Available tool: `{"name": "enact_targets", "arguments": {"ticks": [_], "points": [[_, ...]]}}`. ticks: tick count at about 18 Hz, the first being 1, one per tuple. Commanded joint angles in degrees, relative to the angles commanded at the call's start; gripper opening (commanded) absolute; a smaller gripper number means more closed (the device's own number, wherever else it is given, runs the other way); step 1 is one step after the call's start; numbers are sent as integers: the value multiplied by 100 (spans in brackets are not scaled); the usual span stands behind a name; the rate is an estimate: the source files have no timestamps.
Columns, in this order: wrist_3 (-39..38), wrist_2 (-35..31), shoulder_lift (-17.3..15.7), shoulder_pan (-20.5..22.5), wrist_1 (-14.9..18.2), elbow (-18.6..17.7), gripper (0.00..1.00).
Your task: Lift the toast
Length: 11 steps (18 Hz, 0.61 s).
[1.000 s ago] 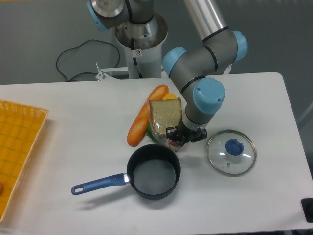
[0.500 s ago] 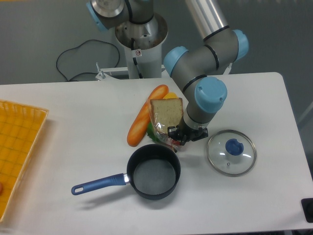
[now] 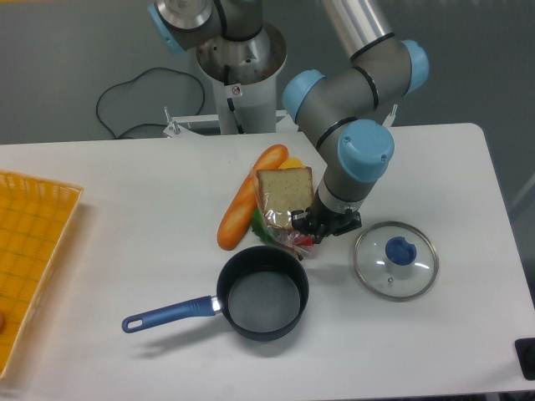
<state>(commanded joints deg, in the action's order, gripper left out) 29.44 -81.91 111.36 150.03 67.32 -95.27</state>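
The toast [image 3: 283,195] is a squarish tan slice in clear plastic, standing tilted at the table's middle. It rests on a small heap of other food. My gripper [image 3: 306,227] is at the slice's lower right corner and appears shut beside the toast, not holding it. The wrist hides most of the fingers.
A long orange loaf [image 3: 248,200] lies left of the toast, with green, yellow and red items under it. A black saucepan [image 3: 262,292] with a blue handle sits just in front. A glass lid [image 3: 395,260] lies to the right. A yellow basket [image 3: 33,251] is at the left edge.
The arm and wrist have shifted slightly up and to the right, but the toast has not risen with them. Nothing else has moved.
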Motion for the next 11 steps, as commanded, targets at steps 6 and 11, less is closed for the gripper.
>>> {"name": "enact_targets", "arguments": {"ticks": [6, 11], "points": [[386, 9, 17, 246, 9, -9, 73], [694, 44, 44, 589, 141, 0, 90]]}}
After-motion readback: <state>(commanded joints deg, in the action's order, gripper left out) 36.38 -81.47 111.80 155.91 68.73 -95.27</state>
